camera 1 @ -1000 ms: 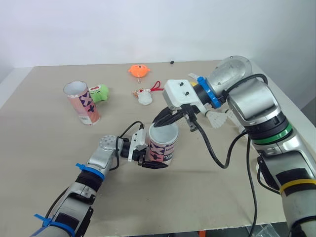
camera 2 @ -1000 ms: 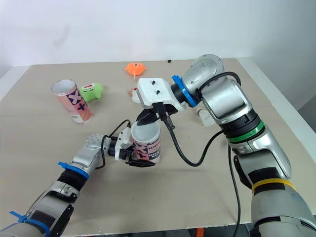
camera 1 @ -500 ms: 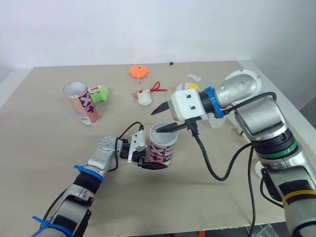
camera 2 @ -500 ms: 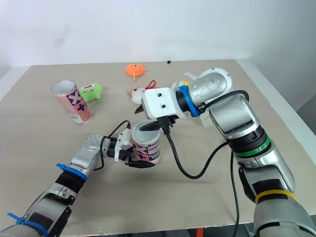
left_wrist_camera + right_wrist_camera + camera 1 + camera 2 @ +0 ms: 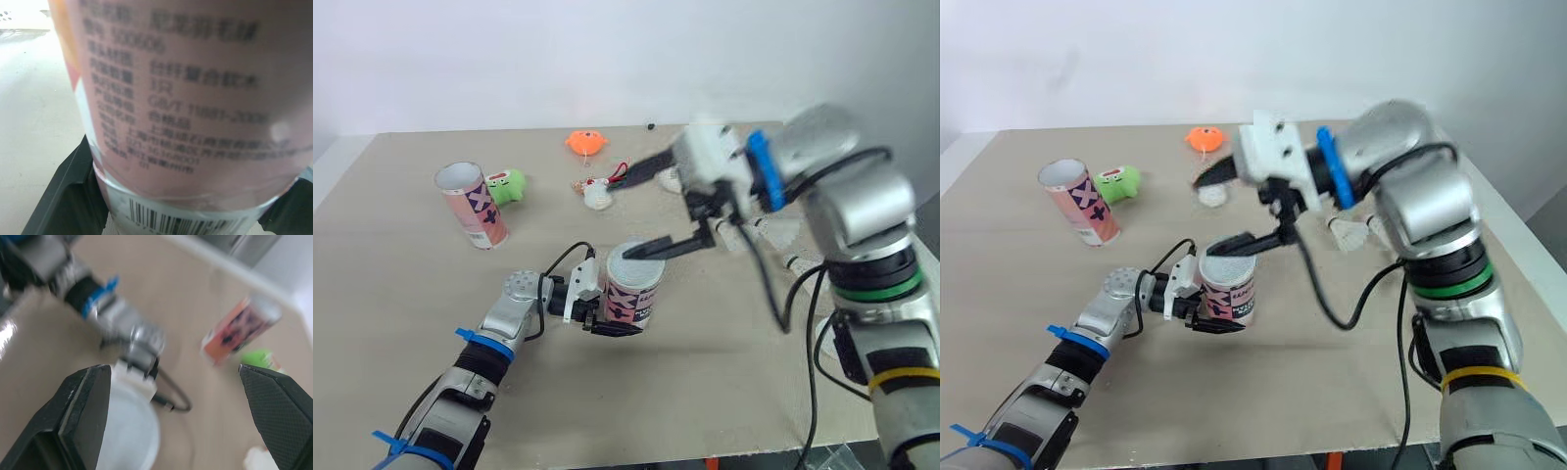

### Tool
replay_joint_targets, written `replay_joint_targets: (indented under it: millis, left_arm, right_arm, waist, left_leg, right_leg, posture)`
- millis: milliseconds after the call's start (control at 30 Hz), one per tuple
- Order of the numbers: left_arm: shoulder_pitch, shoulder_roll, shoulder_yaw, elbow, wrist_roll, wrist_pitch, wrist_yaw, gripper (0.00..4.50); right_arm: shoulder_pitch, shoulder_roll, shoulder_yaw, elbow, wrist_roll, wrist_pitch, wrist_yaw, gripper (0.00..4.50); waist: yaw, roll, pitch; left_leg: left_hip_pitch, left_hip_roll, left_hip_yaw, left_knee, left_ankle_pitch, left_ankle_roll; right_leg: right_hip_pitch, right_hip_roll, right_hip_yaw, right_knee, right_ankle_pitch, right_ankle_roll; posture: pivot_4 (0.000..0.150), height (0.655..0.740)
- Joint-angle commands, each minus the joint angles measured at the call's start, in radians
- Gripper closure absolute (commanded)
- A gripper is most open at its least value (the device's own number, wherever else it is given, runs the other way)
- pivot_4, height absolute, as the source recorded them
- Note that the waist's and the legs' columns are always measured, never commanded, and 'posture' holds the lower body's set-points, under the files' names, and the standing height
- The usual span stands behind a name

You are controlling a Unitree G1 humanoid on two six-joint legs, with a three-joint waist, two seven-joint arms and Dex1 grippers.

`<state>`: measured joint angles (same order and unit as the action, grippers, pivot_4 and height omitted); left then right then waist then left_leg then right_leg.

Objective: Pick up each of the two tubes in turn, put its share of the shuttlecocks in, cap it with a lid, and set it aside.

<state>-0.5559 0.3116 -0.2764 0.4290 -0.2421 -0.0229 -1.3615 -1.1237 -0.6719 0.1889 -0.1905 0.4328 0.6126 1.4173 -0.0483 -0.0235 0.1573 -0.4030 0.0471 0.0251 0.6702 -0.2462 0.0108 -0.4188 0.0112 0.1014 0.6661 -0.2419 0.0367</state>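
The pale worktop is seen much as before, and nothing lying on it has been shifted. The largest change is in the right arm. One second ago the right end effector was pinched together at the mouth of the held tube. It has since been lifted away and spread wide open, with nothing gripped. Its lower finger is left slanting just above the tube's rim, and its upper finger is pointed toward the far side.

The held tube is kept upright near the middle, capped, where it was. It is still clamped low on its body by the left end effector, one black finger on each side. Whether its base rests on the worktop cannot be told.

The second tube is stood tilted at the far left, beside a green toy. An orange toy and a small white toy are seen farther back. A shuttlecock is lying beneath the right arm.
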Motion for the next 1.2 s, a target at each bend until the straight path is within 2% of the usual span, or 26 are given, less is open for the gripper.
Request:
replay_joint_targets:
  millis: [33, 67, 267, 300, 333, 367, 500, 667, 1200]
  left_arm:
    - [0.031, 0.028, -0.02, 0.044, 0.046, 0.032, 0.011, 1.42]
    - [0.03, 0.027, -0.019, 0.045, 0.046, 0.032, 0.012, 1.42]
    - [0.028, 0.025, -0.018, 0.049, 0.046, 0.031, 0.015, 1.42]
    - [0.026, 0.025, -0.018, 0.051, 0.046, 0.031, 0.015, 1.42]
    - [0.026, 0.025, -0.018, 0.052, 0.047, 0.03, 0.015, 1.42]
    - [0.025, 0.025, -0.017, 0.053, 0.047, 0.03, 0.015, 1.42]
    - [0.022, 0.024, -0.017, 0.056, 0.046, 0.03, 0.016, 1.42]
    - [0.02, 0.019, -0.017, 0.06, 0.046, 0.029, 0.019, 1.42]
    - [0.024, 0.022, -0.011, 0.053, 0.04, 0.036, 0.022, 1.42]
  right_arm:
    - [0.024, -0.032, -0.004, -0.05, 0.046, 0.036, 0.026, 0.53]
    - [0.041, -0.046, 0.004, -0.057, 0.042, 0.027, 0.035, 0.73]
    - [0.056, -0.071, 0.037, -0.036, 0.017, 0.011, 0.045, 3.65]
    - [0.057, -0.074, 0.045, -0.032, 0.008, 0.003, 0.05, 3.65]
    - [0.058, -0.078, 0.052, -0.03, 0.0, -0.004, 0.056, 4.12]
    - [0.056, -0.085, 0.066, -0.027, -0.016, -0.023, 0.068, 4.36]
    - [0.033, -0.129, 0.156, -0.007, -0.126, -0.122, 0.127, 4.36]
    - [0.019, -0.161, 0.216, 0.018, -0.16, -0.199, 0.197, 4.36]
    - [0.066, -0.037, 0.21, 0.042, -0.148, -0.146, 0.116, 4.36]
  waist:
    - [0.0, 0.0, 0.0]
    - [0.0, 0.0, 0.0]
    - [-0.001, 0.001, 0.0]
    - [-0.001, 0.001, 0.0]
    - [0.0, 0.001, 0.0]
    - [0.0, 0.001, 0.0]
    - [0.0, 0.001, 0.0]
    - [0.0, 0.001, 0.0]
    - [0.002, 0.001, 0.0]
  left_leg:
    - [0.0, 0.0, 0.0, 0.0, 0.0, 0.0]
    - [0.0, 0.001, 0.0, 0.0, 0.0, 0.0]
    - [0.0, 0.001, 0.002, 0.0, 0.0, 0.0]
    - [0.0, 0.001, 0.002, 0.0, 0.0, 0.0]
    - [0.0, 0.001, 0.002, 0.0, 0.0, 0.0]
    - [0.0, 0.001, 0.002, 0.0, 0.0, 0.0]
    - [0.0, 0.001, 0.002, 0.0, 0.0, 0.0]
    - [0.0, 0.001, 0.002, 0.0, 0.0, 0.0]
    - [0.0, 0.0, 0.002, 0.0, 0.0, 0.0]
  right_leg:
    - [0.0, 0.0, 0.0, 0.0, -0.001, 0.0]
    - [0.0, 0.0, 0.0, 0.0, 0.0, 0.0]
    - [-0.002, 0.0, 0.001, 0.0, 0.001, 0.001]
    - [-0.002, 0.0, 0.001, 0.0, 0.001, 0.001]
    - [-0.002, 0.0, 0.001, 0.0, 0.001, 0.001]
    - [-0.002, 0.001, 0.001, 0.0, 0.0, 0.001]
    - [-0.002, 0.0, 0.001, 0.0, 0.0, 0.001]
    - [-0.002, 0.0, 0.001, 0.0, -0.001, 0.0]
    - [-0.002, 0.0, 0.001, 0.0, -0.001, 0.0]
  posture:
    - [0.15, 0.7323]
    - [0.15, 0.7323]
    - [0.15, 0.7323]
    - [0.15, 0.7323]
    - [0.15, 0.7323]
    - [0.15, 0.7323]
    - [0.15, 0.7323]
    - [0.15, 0.7323]
    - [0.15, 0.7323]
